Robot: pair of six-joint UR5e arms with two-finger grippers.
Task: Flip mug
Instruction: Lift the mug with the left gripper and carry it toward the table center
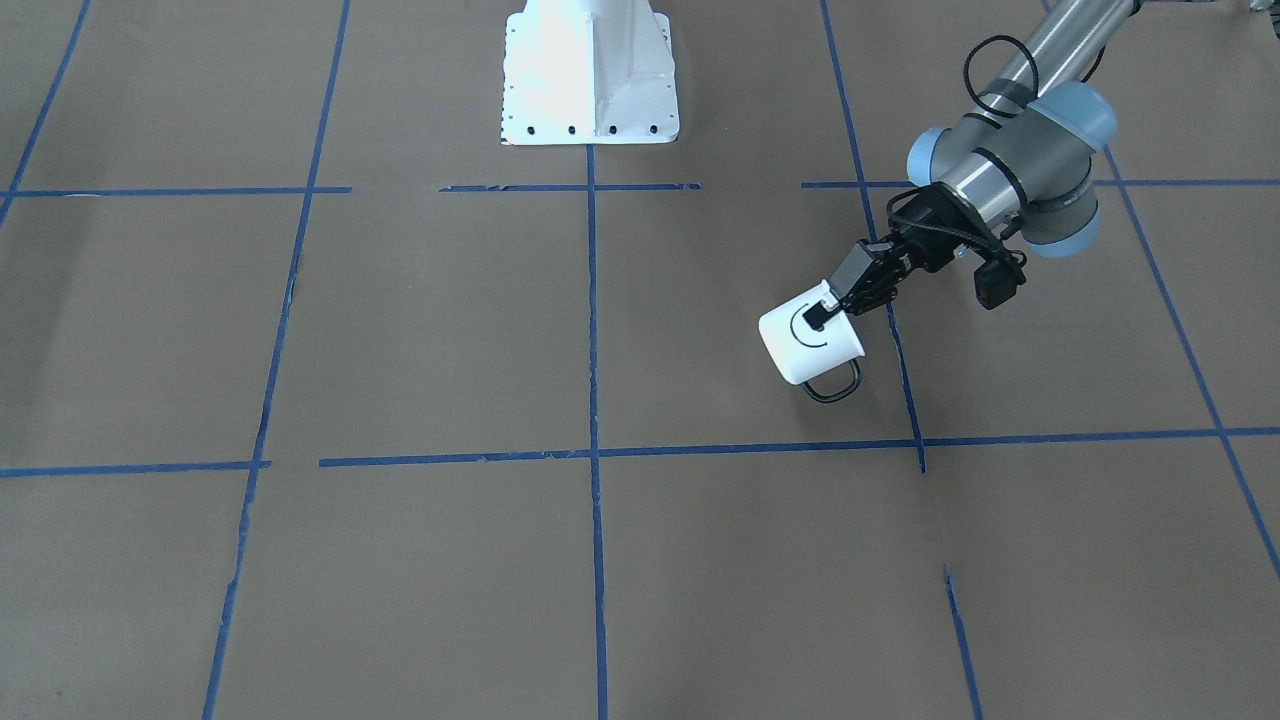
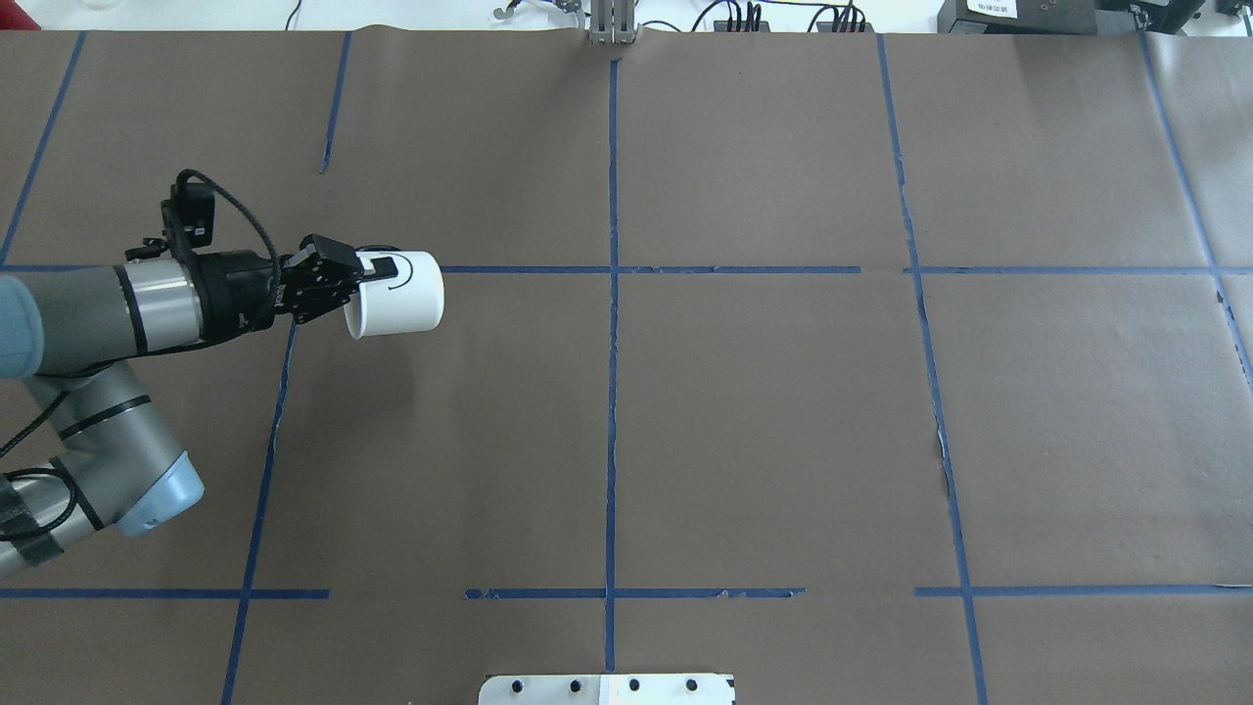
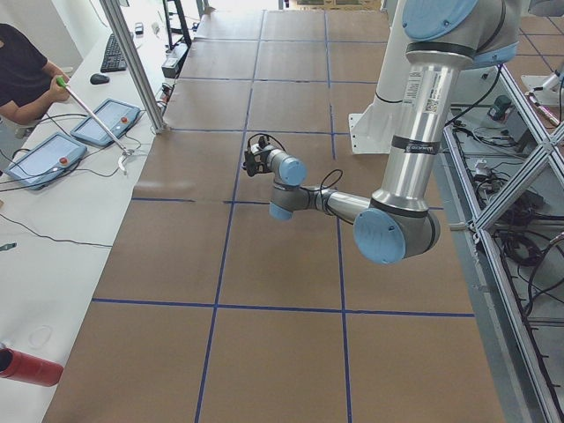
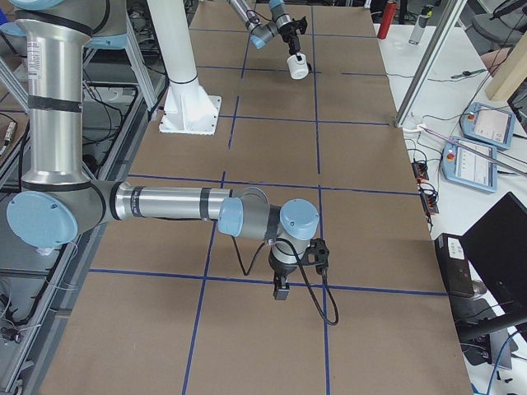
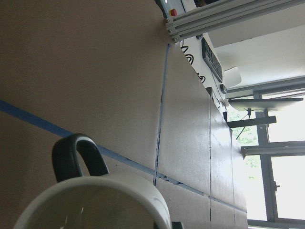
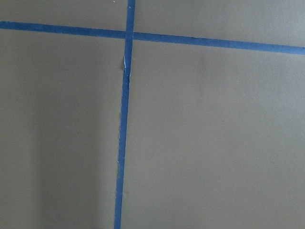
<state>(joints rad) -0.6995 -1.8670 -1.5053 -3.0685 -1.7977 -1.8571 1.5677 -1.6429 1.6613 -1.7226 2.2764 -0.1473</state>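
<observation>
Mug (image 2: 401, 294), small white enamel with a black smiley face and thin black loop handle, is held clear of the brown paper-covered table (image 2: 744, 411) on the robot's left side, lying roughly horizontal. Left gripper (image 2: 364, 281) jaws are clamped on its rim. Recommended: roll the wrist slowly, then lower until the mug sits flat before release. Right gripper (image 4: 280, 290) jaws: cannot tell.

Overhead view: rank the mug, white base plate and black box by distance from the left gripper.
1. mug, held at its rim by the left gripper, table's left side.
2. white base plate, near edge, centre.
3. black box, beyond the far edge, right.
</observation>
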